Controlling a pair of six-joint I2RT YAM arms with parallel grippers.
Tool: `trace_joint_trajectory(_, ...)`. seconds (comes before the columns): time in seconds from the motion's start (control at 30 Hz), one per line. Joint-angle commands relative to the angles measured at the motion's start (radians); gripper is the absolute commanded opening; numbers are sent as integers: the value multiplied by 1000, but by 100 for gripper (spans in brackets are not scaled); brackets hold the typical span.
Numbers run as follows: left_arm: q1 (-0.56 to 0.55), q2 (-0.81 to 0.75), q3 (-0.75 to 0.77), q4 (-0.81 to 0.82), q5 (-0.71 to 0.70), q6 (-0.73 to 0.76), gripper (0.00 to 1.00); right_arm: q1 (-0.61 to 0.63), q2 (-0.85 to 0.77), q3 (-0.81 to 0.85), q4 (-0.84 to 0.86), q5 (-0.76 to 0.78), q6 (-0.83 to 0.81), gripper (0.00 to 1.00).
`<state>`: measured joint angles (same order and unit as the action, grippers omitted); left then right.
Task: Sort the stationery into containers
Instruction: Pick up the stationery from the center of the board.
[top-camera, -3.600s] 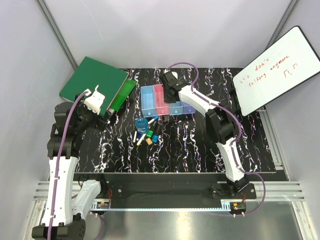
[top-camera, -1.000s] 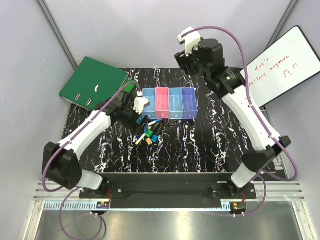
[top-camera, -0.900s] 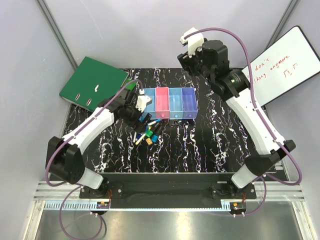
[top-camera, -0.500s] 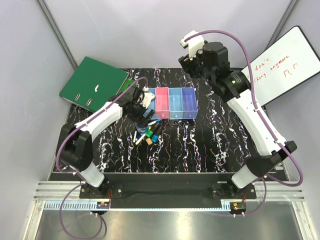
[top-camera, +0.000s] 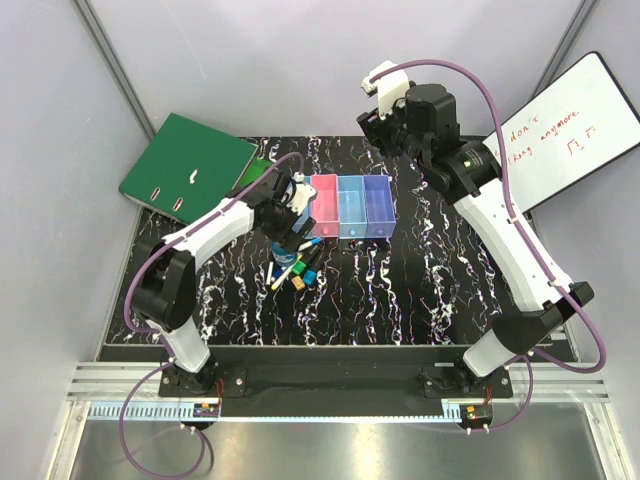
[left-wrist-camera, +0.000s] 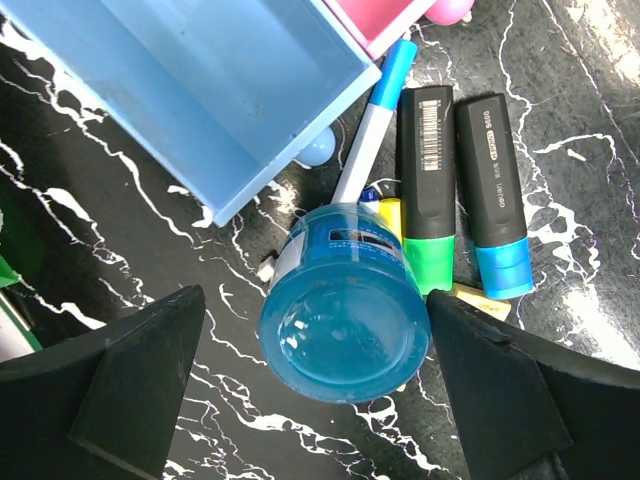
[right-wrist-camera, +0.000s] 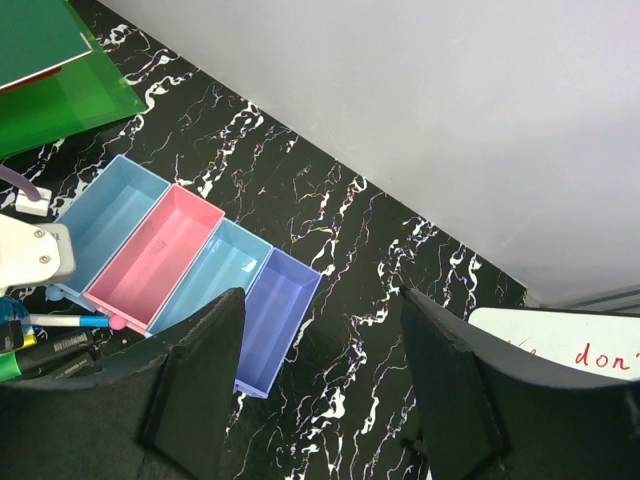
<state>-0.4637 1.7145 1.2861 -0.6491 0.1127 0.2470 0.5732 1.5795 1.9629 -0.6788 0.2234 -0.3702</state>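
In the left wrist view my left gripper (left-wrist-camera: 315, 300) is open and straddles the round blue tin (left-wrist-camera: 340, 320), with a gap on the left only. Beside the tin lie a blue-and-white pen (left-wrist-camera: 372, 120), a green-capped black marker (left-wrist-camera: 425, 190) and a blue-capped one (left-wrist-camera: 495, 195). The nearest light blue bin (left-wrist-camera: 200, 90) is just beyond the tin. From above, the left gripper (top-camera: 286, 243) covers the left end of the containers (top-camera: 350, 208). My right gripper (top-camera: 378, 130) hangs open and empty, high behind the row; its view shows the light blue, pink (right-wrist-camera: 155, 255), light blue and purple (right-wrist-camera: 275, 320) bins.
The large green ring binder (top-camera: 185, 165) lies at the back left, close to the left arm. A whiteboard (top-camera: 560, 140) with red writing leans at the right edge. More small markers (top-camera: 300, 275) lie on the black marbled table in front of the bins.
My left gripper has swung right, from beside the binder to over the blue tin. The right arm rose from the bins earlier and has barely moved in the last second.
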Motion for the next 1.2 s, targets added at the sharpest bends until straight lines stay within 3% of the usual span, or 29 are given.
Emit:
trace_joint_trajectory(0.0,-13,-6,10,32,18,8,99,-6,-21,10,16,7,4,72)
trace_joint_trajectory(0.53,-35,-49,-59,29,28,-6,91,-13,-16,7,25,21,-3,71)
trace_joint_trajectory(0.63,-35,-49,-62,28,16,0,84,-13,-16,8,25,22,-1,71)
trace_joint_trajectory(0.93,-36,-36,-56,28,8,5,20,-13,-23,-13,27,25,-1,71)
trace_joint_trajectory(1.03,-36,-52,-44,10,1,8,6,-15,-30,-32,27,28,1,71)
trace_joint_trajectory(1.17,-36,-121,-11,-50,-10,21,0,-21,-61,-94,25,16,30,72)
